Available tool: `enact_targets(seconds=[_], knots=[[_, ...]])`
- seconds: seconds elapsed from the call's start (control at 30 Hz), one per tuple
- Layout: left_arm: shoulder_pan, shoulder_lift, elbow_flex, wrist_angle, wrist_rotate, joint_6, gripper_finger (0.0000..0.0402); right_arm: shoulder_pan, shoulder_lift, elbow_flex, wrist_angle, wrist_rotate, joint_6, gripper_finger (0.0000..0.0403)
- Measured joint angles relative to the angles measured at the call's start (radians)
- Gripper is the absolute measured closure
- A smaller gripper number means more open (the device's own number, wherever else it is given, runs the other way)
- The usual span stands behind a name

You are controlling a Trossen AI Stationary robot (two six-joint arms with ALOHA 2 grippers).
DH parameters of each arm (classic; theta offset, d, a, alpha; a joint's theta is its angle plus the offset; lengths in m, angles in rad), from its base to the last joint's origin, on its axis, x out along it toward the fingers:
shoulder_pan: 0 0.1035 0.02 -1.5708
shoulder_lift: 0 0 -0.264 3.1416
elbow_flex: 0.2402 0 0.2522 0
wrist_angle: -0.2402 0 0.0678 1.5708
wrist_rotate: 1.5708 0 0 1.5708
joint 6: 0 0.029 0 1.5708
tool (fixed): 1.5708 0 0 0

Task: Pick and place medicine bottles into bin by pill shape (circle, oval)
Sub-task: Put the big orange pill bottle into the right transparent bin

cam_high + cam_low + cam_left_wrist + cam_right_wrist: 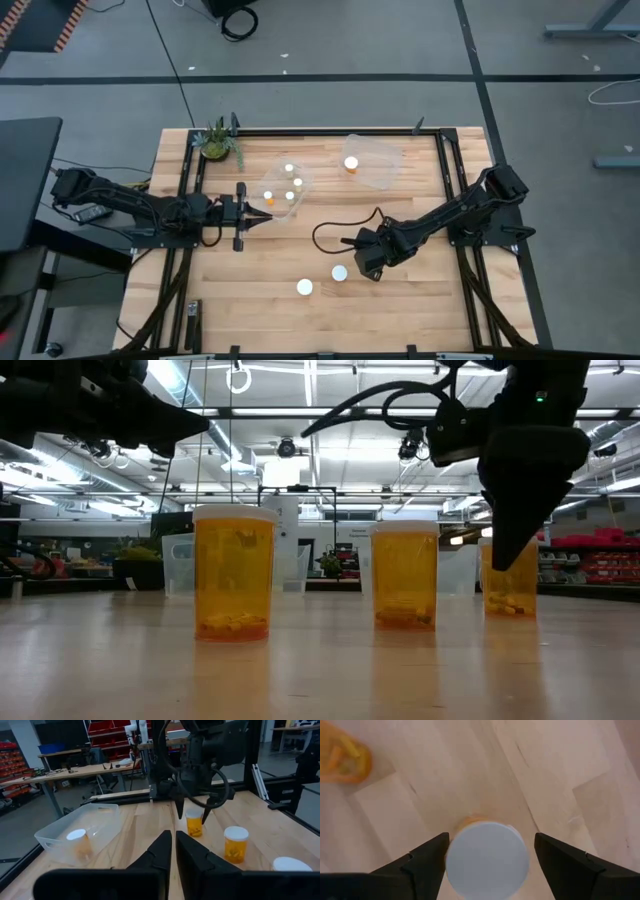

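high view: right gripper (366, 262) hangs over one bottle (339, 272), fingers unclear here; left gripper (262, 216) sits at the bin (283, 187).
low view: bottle (510, 582) under dark fingers (505, 545).
left wrist view: left fingers (159, 851) nearly closed, empty.
right wrist view: fingers (427, 860) wide, white cap (487, 861) between them, untouched. looks light, stiff, smooth plastic (may slip); grip the sides below the cap.

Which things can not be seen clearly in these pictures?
- Pill shape: too small in the high view; in the low view, pills at the bottle bottom are blurred.
- Third bottle in the low view: partly hidden by the right end effector.
- Bottle under the right wrist: its cap hides the body.
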Motion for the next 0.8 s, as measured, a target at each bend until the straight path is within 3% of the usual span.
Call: enact_targets(seconds=[0.37,0.8], knots=[[0.000,0.000,0.000,0.001,0.000,0.000,0.0371,-0.008,-0.001,0.000,0.000,-0.028,0.003,0.0180],[0.000,0.000,0.000,0.001,0.000,0.000,0.0366,-0.077,-0.007,0.063,-0.068,-0.049,-0.032,0.0180]])
